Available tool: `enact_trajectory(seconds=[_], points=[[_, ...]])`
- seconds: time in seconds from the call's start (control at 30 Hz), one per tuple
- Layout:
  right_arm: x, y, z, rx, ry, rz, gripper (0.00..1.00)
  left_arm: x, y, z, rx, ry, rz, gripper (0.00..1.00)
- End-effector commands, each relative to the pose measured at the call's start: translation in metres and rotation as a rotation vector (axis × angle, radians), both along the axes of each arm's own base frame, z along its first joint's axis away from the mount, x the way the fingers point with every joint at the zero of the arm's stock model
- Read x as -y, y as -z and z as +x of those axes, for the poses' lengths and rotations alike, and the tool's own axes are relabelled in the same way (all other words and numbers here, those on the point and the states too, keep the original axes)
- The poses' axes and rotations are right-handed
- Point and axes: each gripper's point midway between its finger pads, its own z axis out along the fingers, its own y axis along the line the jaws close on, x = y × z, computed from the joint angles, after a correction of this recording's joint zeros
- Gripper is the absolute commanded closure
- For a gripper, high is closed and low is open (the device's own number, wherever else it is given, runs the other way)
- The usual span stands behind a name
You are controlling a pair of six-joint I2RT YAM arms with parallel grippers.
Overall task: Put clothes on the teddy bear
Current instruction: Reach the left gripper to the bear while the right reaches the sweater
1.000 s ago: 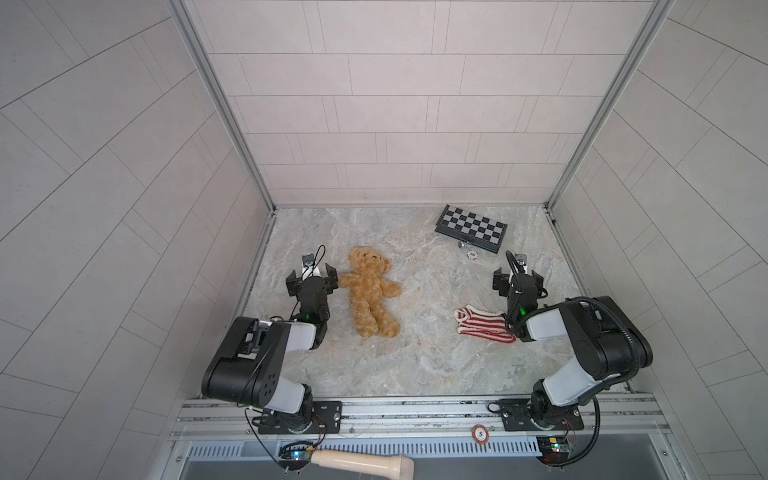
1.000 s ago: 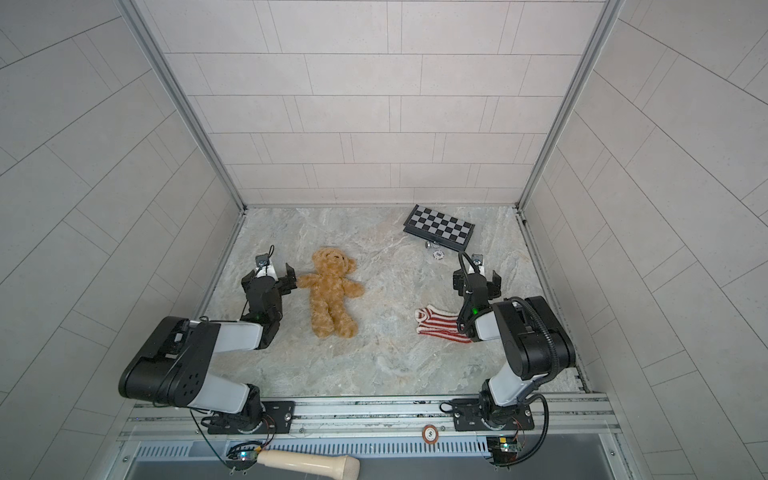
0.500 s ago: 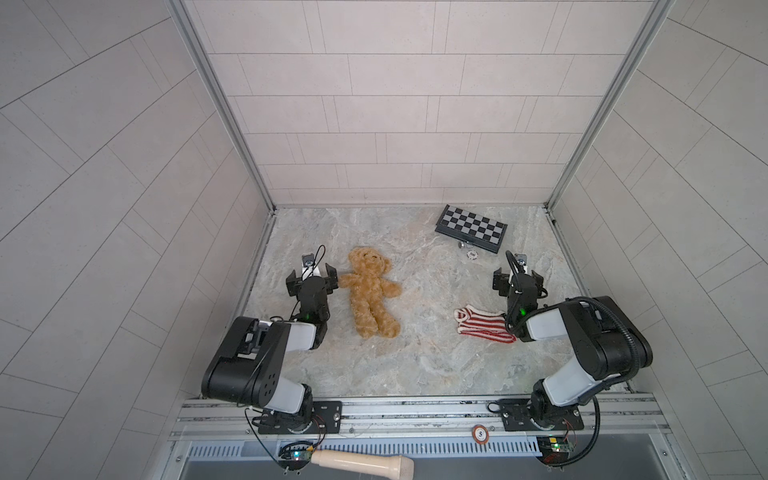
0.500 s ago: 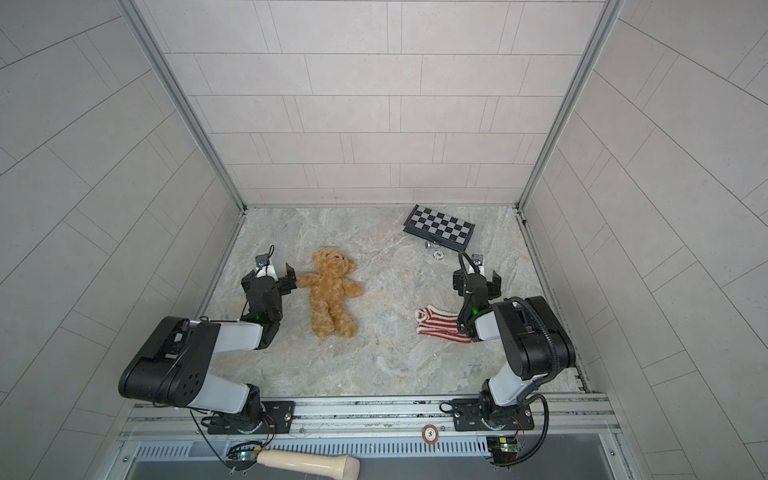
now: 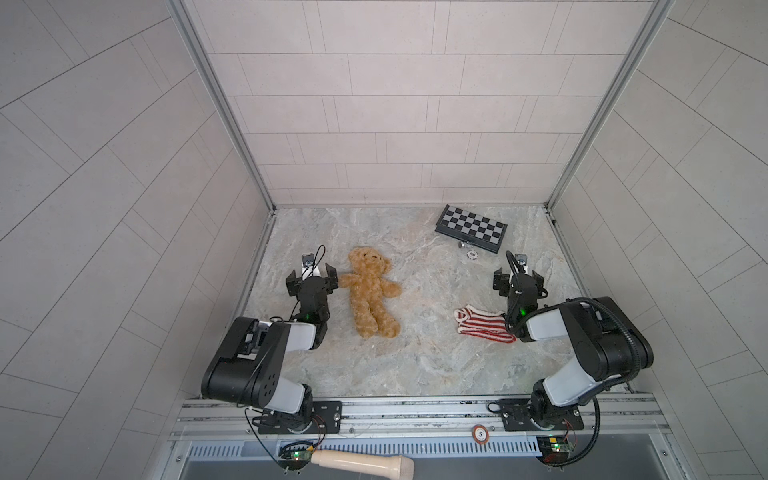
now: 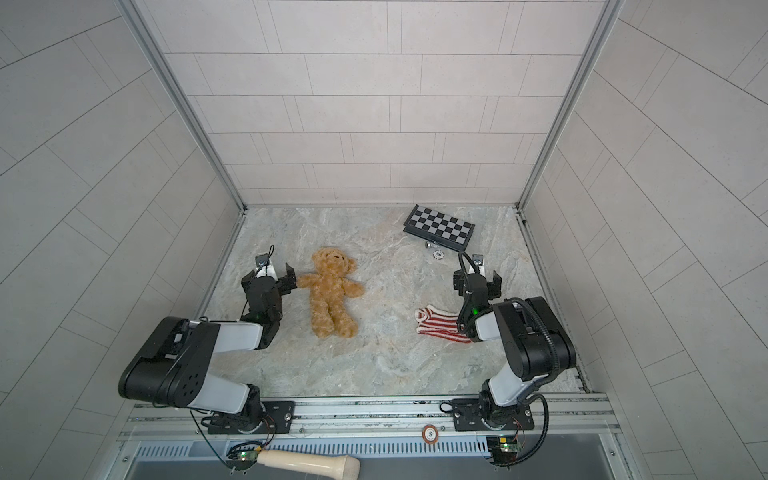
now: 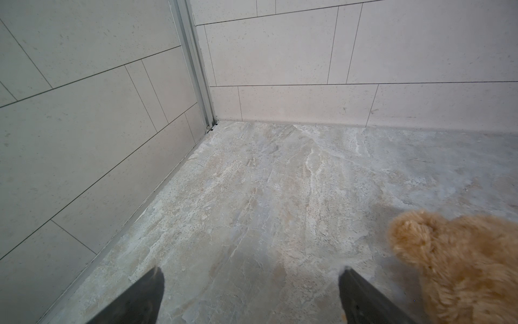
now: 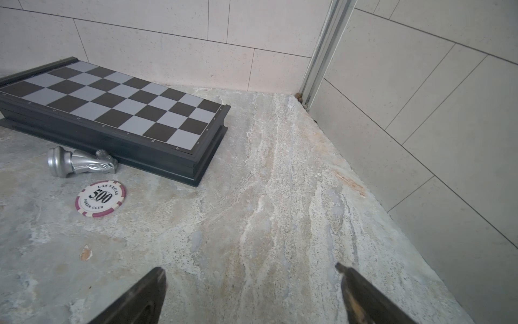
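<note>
The teddy bear point(image 5: 372, 297) lies on its back on the marbled table top point(image 5: 415, 365), left of centre in both top views, head toward the back wall and legs toward the front rail, arms spread out. It wears nothing. The left gripper point(image 5: 311, 272) sits low just to the left of it, jaws spread wide with only bare table between them. The bear's outstretched paw reaches right up to the nearer finger, though I cannot tell whether they touch. In the left wrist view the bear's fuzzy golden fur point(image 7: 462, 266) fills the lower right corner, beside that dark finger point(image 7: 361, 297). Over on the right side of both top views the right gripper point(image 5: 518, 276) also stands wide apart and holds nothing. A red-and-white striped sweater point(image 5: 482, 328) lies flat and a bit rumpled just below it in the frame, its right end tucked under the arm. In the upper right of the table a folded chessboard point(image 5: 471, 227) rests near the back wall. The right wrist view shows a silver knight point(image 8: 81, 162) tipped on its side against the board's edge, and a poker chip point(image 8: 100, 198) flat just beside it. A pale wooden handle point(image 5: 361, 461) lies at the bottom of the frame, below the rail.
</note>
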Motion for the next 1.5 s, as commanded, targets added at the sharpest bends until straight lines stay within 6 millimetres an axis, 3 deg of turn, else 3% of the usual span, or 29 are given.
enact_trajectory(seconds=[0.0, 0.13, 0.23, 0.37, 0.47, 0.53, 0.67, 0.77, 0.97, 1.1, 1.27, 1.47], points=[[-0.001, -0.029, -0.01, 0.068, 0.025, -0.056, 0.01, -0.005, -0.021, -0.005, 0.041, -0.025, -0.014, 0.0], [-0.012, -0.06, -0.021, 0.101, 0.003, -0.092, 0.01, -0.006, -0.046, -0.02, 0.076, -0.035, -0.028, 0.0], [-0.011, -0.078, -0.025, 0.093, 0.047, 0.011, 0.01, -0.003, -0.077, -0.034, 0.125, -0.06, -0.056, 0.0], [-0.029, -0.082, -0.028, -0.023, 0.007, 0.173, 0.01, 0.018, -0.105, -0.041, 0.065, -0.02, -0.246, 0.0], [-0.06, -0.074, -0.023, -0.153, -0.101, 0.232, 0.01, 0.068, -0.101, -0.039, -0.085, 0.151, -0.356, 0.0], [-0.082, -0.061, -0.022, -0.246, -0.164, 0.235, 0.01, 0.115, -0.089, -0.042, -0.185, 0.303, -0.395, 0.0], [-0.119, -0.042, -0.024, -0.355, -0.31, 0.261, 0.01, 0.186, -0.064, -0.051, -0.375, 0.506, -0.407, 0.0], [-0.139, -0.031, -0.033, -0.442, -0.387, 0.263, 0.01, 0.212, -0.044, -0.055, -0.487, 0.537, -0.309, 0.0], [-0.161, -0.01, -0.062, -0.606, -0.462, 0.246, 0.01, 0.211, -0.01, -0.044, -0.565, 0.45, -0.22, 0.0], [-0.164, -0.006, -0.076, -0.659, -0.472, 0.206, 0.01, 0.207, 0.013, -0.04, -0.621, 0.403, -0.171, 0.0], [-0.162, 0.01, -0.09, -0.715, -0.437, 0.207, 0.07, 0.193, 0.05, -0.049, -0.682, 0.334, -0.149, 0.0], [-0.161, 0.029, -0.104, -0.795, -0.405, 0.183, 0.19, 0.181, 0.068, -0.054, -0.67, 0.278, -0.161, 0.15]])
